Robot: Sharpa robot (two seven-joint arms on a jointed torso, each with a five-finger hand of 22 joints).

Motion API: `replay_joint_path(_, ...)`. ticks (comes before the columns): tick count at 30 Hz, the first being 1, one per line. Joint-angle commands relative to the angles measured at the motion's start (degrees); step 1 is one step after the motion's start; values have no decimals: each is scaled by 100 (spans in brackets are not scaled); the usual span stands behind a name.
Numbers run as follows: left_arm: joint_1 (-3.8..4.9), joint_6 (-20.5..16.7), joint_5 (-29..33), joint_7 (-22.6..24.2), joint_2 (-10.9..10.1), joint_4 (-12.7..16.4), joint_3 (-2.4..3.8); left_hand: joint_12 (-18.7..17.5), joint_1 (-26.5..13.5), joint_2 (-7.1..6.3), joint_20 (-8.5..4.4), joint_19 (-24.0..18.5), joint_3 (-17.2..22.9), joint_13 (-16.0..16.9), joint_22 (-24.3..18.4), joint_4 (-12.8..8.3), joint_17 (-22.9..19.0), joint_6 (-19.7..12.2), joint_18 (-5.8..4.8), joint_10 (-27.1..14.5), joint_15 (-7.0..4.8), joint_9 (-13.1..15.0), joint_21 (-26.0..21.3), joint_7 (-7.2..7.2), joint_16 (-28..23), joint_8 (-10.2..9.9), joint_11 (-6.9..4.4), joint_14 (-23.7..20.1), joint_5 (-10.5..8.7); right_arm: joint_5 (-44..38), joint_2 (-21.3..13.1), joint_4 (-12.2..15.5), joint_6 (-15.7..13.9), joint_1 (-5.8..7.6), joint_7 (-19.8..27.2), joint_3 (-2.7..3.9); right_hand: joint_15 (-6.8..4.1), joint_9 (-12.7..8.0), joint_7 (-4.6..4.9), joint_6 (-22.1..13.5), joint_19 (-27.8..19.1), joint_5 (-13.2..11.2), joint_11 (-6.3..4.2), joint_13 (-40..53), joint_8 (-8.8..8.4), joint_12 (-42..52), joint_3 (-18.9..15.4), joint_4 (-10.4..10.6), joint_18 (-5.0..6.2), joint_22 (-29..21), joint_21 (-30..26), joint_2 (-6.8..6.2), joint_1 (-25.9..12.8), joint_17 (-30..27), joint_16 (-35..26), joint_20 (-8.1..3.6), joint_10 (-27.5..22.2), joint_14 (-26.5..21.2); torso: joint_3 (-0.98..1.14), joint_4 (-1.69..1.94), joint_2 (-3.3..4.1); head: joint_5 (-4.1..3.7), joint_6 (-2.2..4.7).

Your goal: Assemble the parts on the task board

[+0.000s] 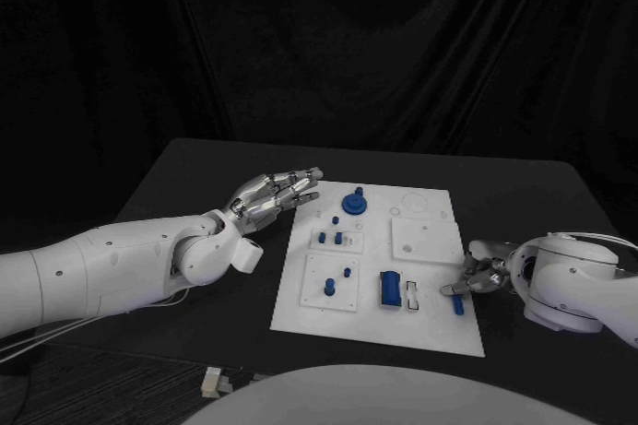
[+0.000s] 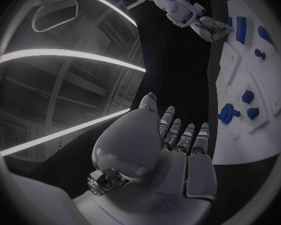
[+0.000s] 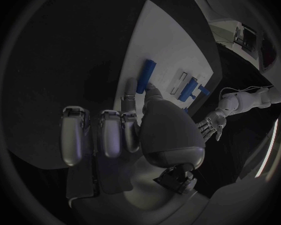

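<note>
The right hand (image 1: 481, 276) hovers above the right near edge of the task board (image 1: 426, 333), its fingertips in line with a short blue peg (image 1: 457, 304) that shows at the board's right rim; in the right wrist view the thumb (image 3: 154, 92) shows against the end of this peg (image 3: 145, 76), the other fingers (image 3: 109, 135) hang curled and apart from it, and whether the piece is truly pinched or lies below the hand I cannot tell. The peg looks like a small, stiff, light plastic bar with smooth sides, likely to skid on the board or roll out of a loose hold, so a firm pinch across its middle, thumb against one finger, seems the safest grip. The left hand (image 1: 276, 194) hovers above the table by the board's far left corner, fingers straight and spread, holding nothing. On the board, a blue round knob (image 1: 355, 203) stands at the far left, two small blue studs (image 1: 337, 284) in the near-left plate, and a taller blue block (image 1: 390, 289) upright beside a white slot near the middle. The black table (image 1: 173, 176) is matt and flat, dark cloth hangs behind it, and a few small pale pieces (image 1: 219, 381) lie at its near edge.
</note>
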Motion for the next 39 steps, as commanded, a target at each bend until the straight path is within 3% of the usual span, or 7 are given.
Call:
replay_joint_path(1,-8,63,7,63,4,14,6,37,55,17,10,34,31,6,-5,-13,5,35,-102,4,12,5,21,-1,27,28,36,11,14,18,37,-34,-18,-96,-124,-55,32,-947,61,-217,310,398,47,1508,-348,20,92,-167,117,1289,-58,32,225,354,-43,59,608,395,0,1,5,8,0)
replay_joint_path(12,-14,73,7,63,10,10,6,33,62,17,9,34,35,5,-6,-16,4,25,-106,5,13,3,21,5,24,26,45,8,20,491,37,23,-350,-115,-90,-55,44,-1043,68,-238,294,1187,54,1508,-407,20,371,-521,128,1275,-105,13,536,309,-65,70,608,390,-1,7,1,3,0)
replay_joint_path(14,-16,75,7,63,10,9,6,33,62,17,9,34,35,5,-6,-16,4,25,-106,5,13,3,21,5,24,26,45,8,20,596,27,53,-436,-115,-78,-54,39,-1057,63,-219,295,1490,50,1508,-401,20,445,-588,128,1276,-107,-15,542,318,-61,68,608,393,-1,8,2,4,0)
replay_joint_path(15,-17,75,7,63,10,9,6,33,62,17,9,34,35,5,-6,-16,4,25,-106,5,13,3,21,5,24,26,45,8,20,644,21,70,-468,-115,-73,-54,37,-1063,60,-206,296,1763,47,1508,-393,20,508,-633,128,1276,-108,-40,532,320,-60,65,608,394,-1,6,2,4,0)
replay_joint_path(19,-20,78,7,58,9,8,6,33,62,17,9,34,35,5,-6,-16,4,25,-106,5,13,3,21,5,24,26,45,8,20,885,-14,174,-579,-112,-57,-53,37,-1071,60,-202,297,1987,44,1508,-375,20,607,-688,128,1276,-110,-83,468,325,-58,64,608,395,-1,2,3,7,0)
replay_joint_path(29,-27,84,7,48,7,4,6,33,62,17,9,34,35,5,-6,-16,4,25,-106,5,13,3,21,5,24,26,45,8,20,1688,-4,389,-709,17,-19,-51,38,-1074,60,-200,299,2101,43,1508,-355,20,689,-719,127,1277,-109,-97,407,340,-52,64,608,398,-1,-5,-1,14,0)
replay_joint_path(39,-30,107,7,20,14,-3,6,33,62,17,9,34,35,5,-6,-16,4,25,-106,5,13,3,21,5,24,26,45,8,20,2283,141,384,-698,86,7,-50,38,-1072,60,-196,309,2080,43,1508,-341,20,717,-715,122,1285,-89,-106,345,367,-41,64,608,404,-1,5,2,25,0)
